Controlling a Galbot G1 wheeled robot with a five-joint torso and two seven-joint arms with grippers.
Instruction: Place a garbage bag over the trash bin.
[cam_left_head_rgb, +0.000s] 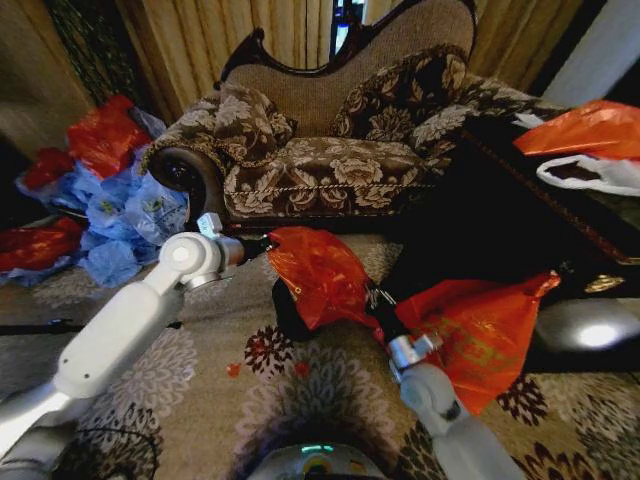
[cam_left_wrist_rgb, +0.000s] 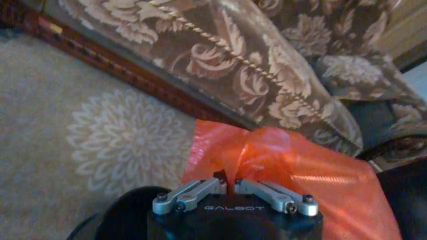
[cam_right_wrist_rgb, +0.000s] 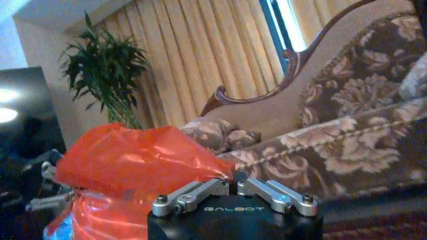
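Observation:
The garbage bag (cam_left_head_rgb: 315, 272), thin, shiny and red-orange, hangs stretched between my two grippers in front of the sofa. My left gripper (cam_left_head_rgb: 262, 245) is shut on the bag's left edge. In the left wrist view its fingers (cam_left_wrist_rgb: 200, 192) are pinched on the plastic (cam_left_wrist_rgb: 300, 170). My right gripper (cam_left_head_rgb: 380, 305) is shut on the bag's right edge, and in the right wrist view the bag (cam_right_wrist_rgb: 133, 160) bulges beside it. The black trash bin (cam_left_head_rgb: 282, 318) stands on the carpet just under the bag, mostly covered by it. Its dark rim (cam_left_wrist_rgb: 123, 217) appears below the left gripper.
A larger orange bag with yellowish print (cam_left_head_rgb: 485, 335) lies right of my right arm. The patterned sofa (cam_left_head_rgb: 330, 170) stands close behind. Blue and red bags (cam_left_head_rgb: 110, 200) are piled at the left. A dark table (cam_left_head_rgb: 560, 230) on the right carries an orange bag (cam_left_head_rgb: 590, 128) and a white bag.

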